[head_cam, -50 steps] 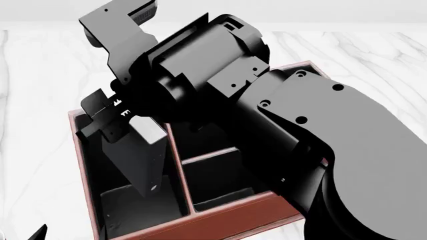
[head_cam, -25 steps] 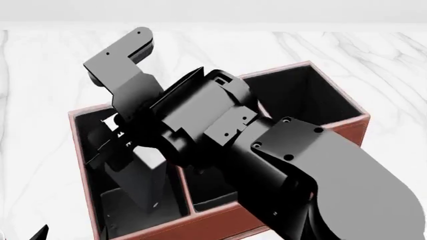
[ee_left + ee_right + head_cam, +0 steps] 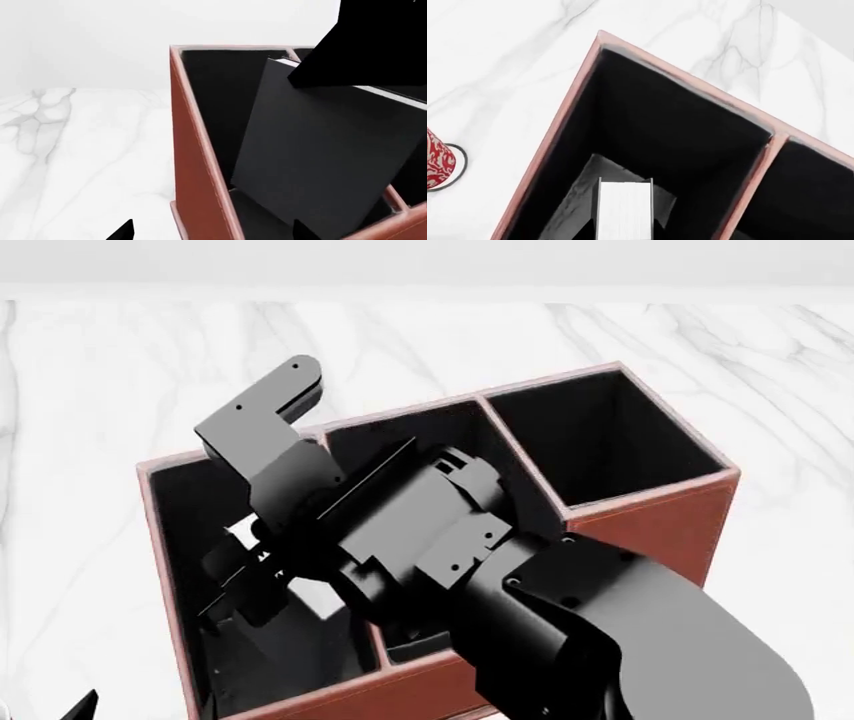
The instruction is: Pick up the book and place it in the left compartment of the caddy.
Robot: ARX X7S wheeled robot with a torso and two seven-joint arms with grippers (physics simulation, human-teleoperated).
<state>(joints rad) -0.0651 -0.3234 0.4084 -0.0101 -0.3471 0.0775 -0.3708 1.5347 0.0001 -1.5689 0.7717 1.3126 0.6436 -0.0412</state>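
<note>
The reddish-brown caddy (image 3: pixel 641 520) stands on the marble top. My right gripper (image 3: pixel 247 580) reaches down into its left compartment (image 3: pixel 180 510), shut on the black book (image 3: pixel 320 150). In the left wrist view the book leans tilted inside that slot, its lower end near the black floor. The right wrist view looks down the slot, with the book's white page edges (image 3: pixel 624 210) between my right gripper's (image 3: pixel 624 222) fingers. In the head view the arm hides most of the book. My left gripper (image 3: pixel 213 235) is open, its tips straddling the caddy's outer wall (image 3: pixel 193 150).
A red patterned mug (image 3: pixel 437 165) stands on the marble just outside the caddy's left wall. The square end slot (image 3: pixel 601 440) and the rear middle slot (image 3: pixel 414 440) are uncovered. White marble (image 3: pixel 441 340) lies all round the caddy.
My right arm has come down and back toward me, carrying the book deeper into the left compartment. The square end slot and rear middle slot, covered before, now show.
</note>
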